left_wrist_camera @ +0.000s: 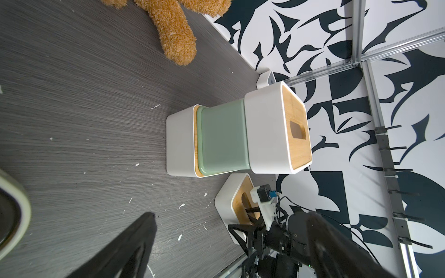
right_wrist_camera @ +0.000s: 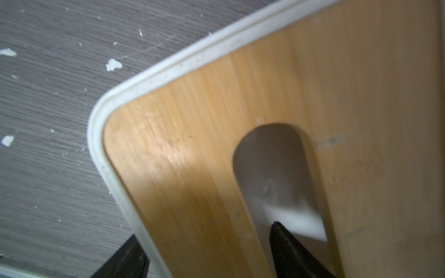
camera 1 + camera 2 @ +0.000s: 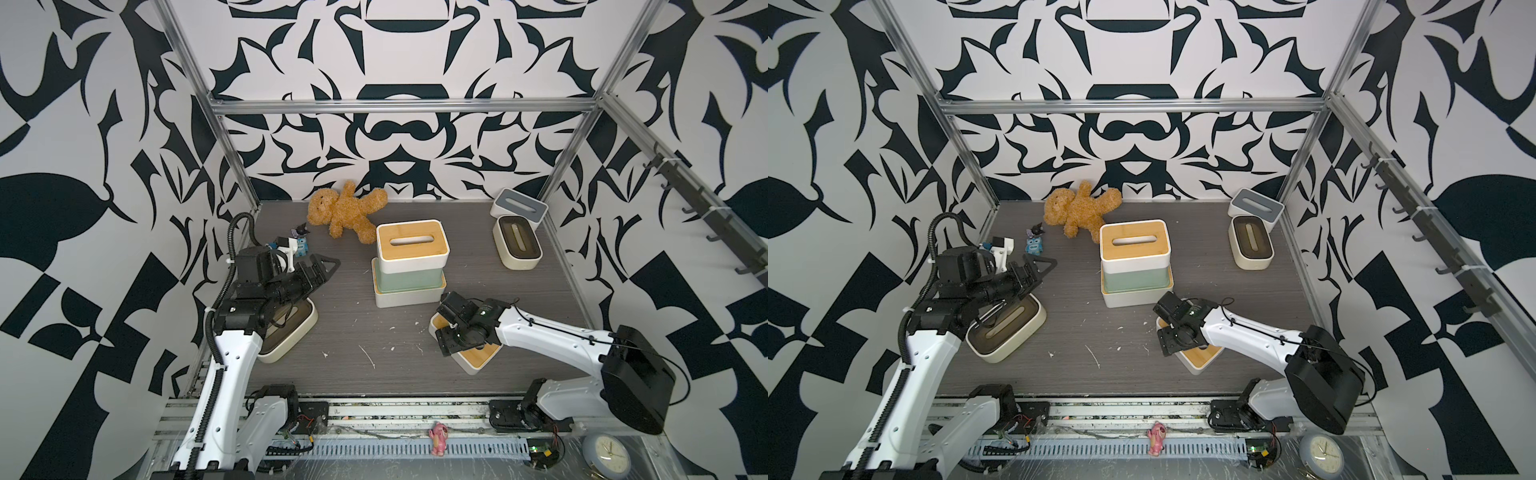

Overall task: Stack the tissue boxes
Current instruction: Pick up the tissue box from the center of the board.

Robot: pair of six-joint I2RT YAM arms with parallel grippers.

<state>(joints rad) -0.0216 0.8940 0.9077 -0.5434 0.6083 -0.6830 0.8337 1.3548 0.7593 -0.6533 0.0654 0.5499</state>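
Right gripper (image 2: 204, 235) is down on the near-right tissue box (image 3: 478, 358), jaws apart and straddling. One finger (image 2: 289, 252) dips into the lid slot (image 2: 272, 163), the other finger (image 2: 125, 260) sits outside the long wall. The bite goes across the short axis, on the strip of lid plus rim; can't tell if it is pressing yet. The box's long axis runs away from the wrist, skewed on the table (image 3: 374, 332) against the stack.

Lid is bamboo with fine straight grain and a few scuffs, set inside a smooth white rim with rounded corners. Slot is a long rounded oval, pale inside. Looks rigid and probably slick, so a thin one-sided grip may let the box tip on lifting.

Key relation: the stack lies just beyond this box, toward the back and the robot's left. It is three high: bottom white box (image 3: 409, 297) with bamboo lid, sage green box (image 3: 405, 280), top white box (image 3: 411, 241) with bamboo lid, long axes side to side. The carry likely has to clear that top lid and turn the box to match. Right arm is nearer, so this step looks like its job.

Left gripper (image 3: 322, 272) is spread wide and empty above the near-left cream box (image 3: 297, 332), rounded with a dark-brown lid.

Far-right cream box (image 3: 517, 243) and grey-lid box (image 3: 519, 205) sit just beside each other in the back corner. The fuzzy teddy bear (image 3: 345, 212) lies at the back, not part of the task
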